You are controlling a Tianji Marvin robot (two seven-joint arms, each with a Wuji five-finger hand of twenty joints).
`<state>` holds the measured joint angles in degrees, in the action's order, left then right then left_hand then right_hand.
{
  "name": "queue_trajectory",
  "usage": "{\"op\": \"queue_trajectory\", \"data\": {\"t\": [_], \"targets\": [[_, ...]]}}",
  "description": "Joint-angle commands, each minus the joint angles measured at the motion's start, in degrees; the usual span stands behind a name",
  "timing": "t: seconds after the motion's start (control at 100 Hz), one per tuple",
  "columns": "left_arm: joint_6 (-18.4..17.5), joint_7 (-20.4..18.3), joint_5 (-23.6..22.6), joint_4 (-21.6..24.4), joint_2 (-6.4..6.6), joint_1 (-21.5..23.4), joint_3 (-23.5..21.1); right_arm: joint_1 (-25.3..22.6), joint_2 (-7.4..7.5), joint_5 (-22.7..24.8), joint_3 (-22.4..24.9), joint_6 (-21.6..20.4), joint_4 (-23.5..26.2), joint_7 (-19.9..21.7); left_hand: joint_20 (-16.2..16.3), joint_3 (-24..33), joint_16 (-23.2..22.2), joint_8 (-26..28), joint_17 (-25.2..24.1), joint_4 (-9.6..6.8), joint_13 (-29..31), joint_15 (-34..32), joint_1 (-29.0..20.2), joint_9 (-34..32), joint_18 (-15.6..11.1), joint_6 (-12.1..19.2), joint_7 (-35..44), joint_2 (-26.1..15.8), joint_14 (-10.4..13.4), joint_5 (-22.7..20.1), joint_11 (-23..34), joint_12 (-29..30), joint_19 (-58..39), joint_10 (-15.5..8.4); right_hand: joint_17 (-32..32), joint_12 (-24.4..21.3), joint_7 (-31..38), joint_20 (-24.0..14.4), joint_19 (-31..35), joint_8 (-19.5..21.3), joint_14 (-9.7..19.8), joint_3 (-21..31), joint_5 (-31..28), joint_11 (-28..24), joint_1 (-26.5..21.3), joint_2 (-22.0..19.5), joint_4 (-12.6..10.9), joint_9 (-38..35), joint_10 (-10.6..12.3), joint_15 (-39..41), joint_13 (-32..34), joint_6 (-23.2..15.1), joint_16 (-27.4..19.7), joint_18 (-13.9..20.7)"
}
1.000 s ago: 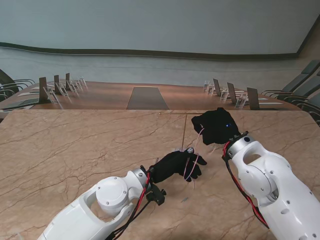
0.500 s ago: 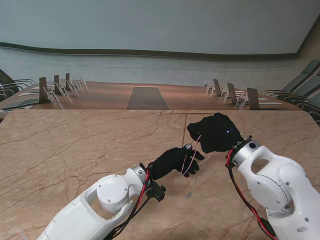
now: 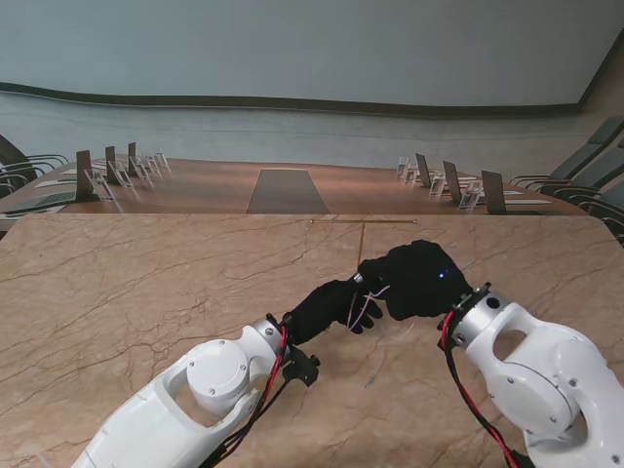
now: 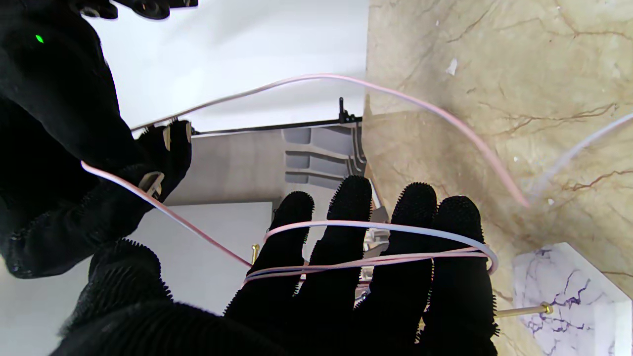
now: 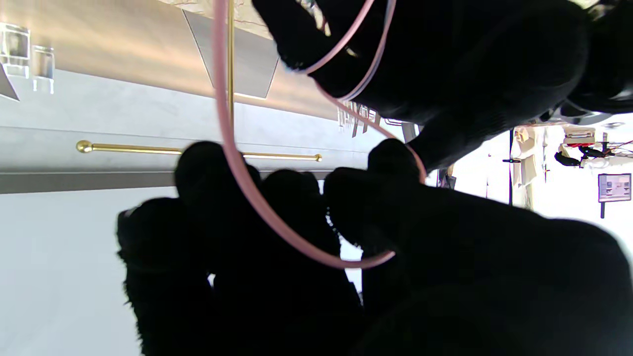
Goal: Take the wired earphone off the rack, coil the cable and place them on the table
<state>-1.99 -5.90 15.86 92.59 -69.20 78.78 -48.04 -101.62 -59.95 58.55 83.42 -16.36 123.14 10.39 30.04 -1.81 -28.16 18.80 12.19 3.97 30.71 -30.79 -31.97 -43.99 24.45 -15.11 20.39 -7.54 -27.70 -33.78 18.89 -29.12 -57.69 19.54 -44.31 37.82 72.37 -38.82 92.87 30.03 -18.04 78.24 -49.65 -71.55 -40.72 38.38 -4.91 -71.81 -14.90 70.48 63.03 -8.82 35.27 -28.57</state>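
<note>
Left hand (image 3: 331,307), black-gloved, fingers extended side by side, carries two loops of thin pink earphone cable (image 4: 376,242) above the mid-desk. Right hand (image 3: 414,278), black-gloved, curled, pinches the free run. Advise steady tension and loops seated below the fingertips. No legible markings.

The black-gloved left hand (image 3: 331,307) sits at frame centre, its four fingers (image 4: 346,257) held straight and side by side. The black-gloved right hand (image 3: 417,279), fingers curled, is close by its thumb side, on the right.
</note>
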Motion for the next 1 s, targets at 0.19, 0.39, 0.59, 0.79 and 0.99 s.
{"op": "queue_trajectory", "data": {"t": [0.19,0.39,0.59,0.79,0.99], "targets": [[-0.8,1.2,-1.0,0.3,-0.56,-0.1,-0.2,-5.6,-0.36,1.3,0.5,3.1,1.9,-0.7,-1.7,0.2,1.0,-1.0,-1.9,-1.74,-2.4,3.4,1.7,1.8,-2.9,2.8,-2.1,-0.9,3.3,2.7,-2.8,3.5,3.6,-1.6,-4.2,-0.9,2.3,2.2,6.6,-3.0,-5.5,5.5,-3.2,0.8,1.8,5.1,0.5,-4.4,-6.8,1.7,6.1,2.8,0.2,-1.5],[-1.5,1.8,-1.7,0.8,-0.53,-0.1,-0.8,-7.7,-0.45,0.6,-0.3,6.4,0.7,-0.5,-3.6,0.2,2.8,-1.2,-3.9,-1.68,-4.4,6.1,1.4,3.1,-5.7,3.3,-2.3,-0.8,5.2,3.2,-4.1,5.3,6.9,-2.5,-3.7,-1.7,2.3,2.3,5.7,-4.9,-6.9,8.7,-3.9,2.2,1.7,8.5,4.1,-4.9,-7.9,0.6,5.9,4.1,0.1,-3.4],[-1.8,2.0,-2.1,1.1,-0.48,-0.3,-0.9,-8.6,-0.53,-0.5,-2.5,9.8,-1.1,-1.0,-4.4,0.2,3.5,-1.3,-4.6,-1.69,-5.0,7.1,1.1,3.2,-7.0,3.4,-2.3,-0.6,6.1,3.2,-4.6,6.0,8.2,-2.8,-1.5,-2.2,2.1,2.2,4.7,-5.8,-7.2,8.7,-3.2,3.3,1.1,8.5,5.9,-3.6,-8.5,-0.4,4.1,4.8,0.0,-3.2],[-2.2,1.8,-2.5,1.1,-0.4,-0.6,-0.9,-9.1,-0.55,-1.6,-5.0,13.4,-3.0,-1.1,-4.7,0.2,3.8,-1.3,-4.7,-1.68,-5.1,7.4,1.1,3.1,-7.6,3.5,-2.2,-0.6,6.4,3.1,-4.7,6.2,8.7,-2.9,2.1,-3.6,2.3,2.0,3.0,-6.4,-7.5,7.7,-1.8,5.0,0.9,8.3,6.8,-1.3,-9.1,-2.1,0.9,5.2,-0.3,-2.3],[-2.1,1.6,-2.5,1.4,-0.32,-0.7,-0.8,-9.0,-0.51,-2.5,-8.0,17.3,-4.8,-1.0,-4.9,0.2,3.9,-1.3,-4.7,-1.67,-5.1,7.5,1.0,3.1,-7.9,3.6,-2.2,-0.6,6.5,3.2,-4.8,6.4,8.9,-3.0,3.9,-4.7,2.9,1.9,2.0,-6.2,-7.5,7.5,-1.6,5.7,0.7,7.9,6.9,-0.4,-9.4,-3.0,-0.7,5.0,-0.5,-1.8]]}}
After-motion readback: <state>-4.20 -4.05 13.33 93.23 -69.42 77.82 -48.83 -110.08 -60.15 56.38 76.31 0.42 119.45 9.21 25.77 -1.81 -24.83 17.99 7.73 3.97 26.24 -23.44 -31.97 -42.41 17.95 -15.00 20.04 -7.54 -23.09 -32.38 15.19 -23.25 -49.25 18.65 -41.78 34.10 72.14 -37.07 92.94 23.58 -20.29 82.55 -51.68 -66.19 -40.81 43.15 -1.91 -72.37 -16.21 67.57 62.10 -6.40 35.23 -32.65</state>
